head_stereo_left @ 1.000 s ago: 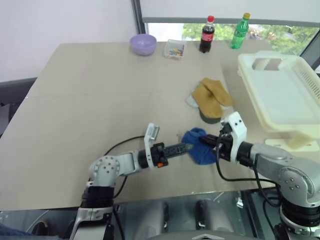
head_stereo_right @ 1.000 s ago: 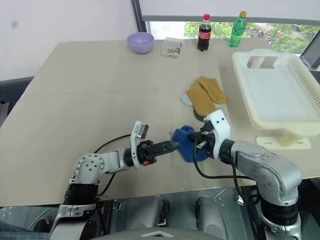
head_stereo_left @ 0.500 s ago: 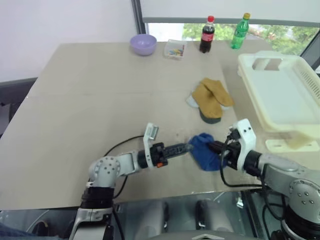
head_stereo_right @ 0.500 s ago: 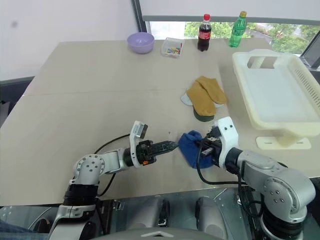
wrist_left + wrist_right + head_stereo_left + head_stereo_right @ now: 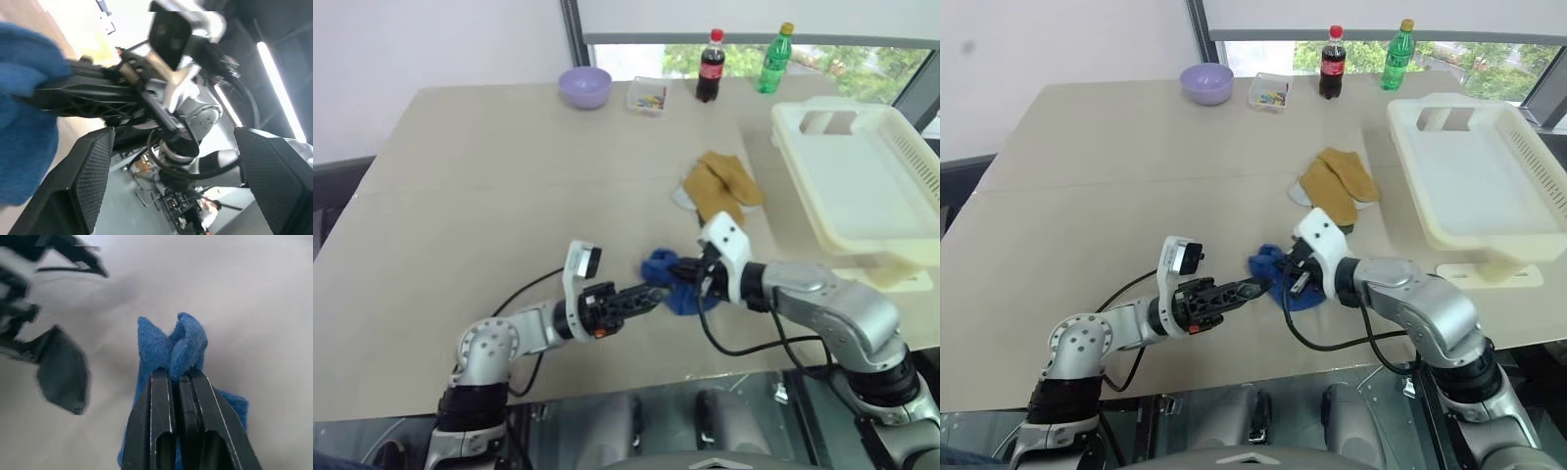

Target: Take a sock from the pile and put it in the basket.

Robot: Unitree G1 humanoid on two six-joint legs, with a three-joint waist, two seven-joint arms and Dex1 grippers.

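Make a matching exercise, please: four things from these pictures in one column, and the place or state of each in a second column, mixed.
Things:
1. blue sock
2. left gripper
3. lilac bowl
4. basket

Places or states:
A. open, beside the sock
B. at the table's far edge
C. pinched in the right gripper
D. holds no sock yet

Pairs: 1-C, 2-A, 3-B, 4-D

Blue sock (image 5: 1271, 277) pinched in right end effector (image 5: 1290, 279), beside left end effector (image 5: 1252, 286)
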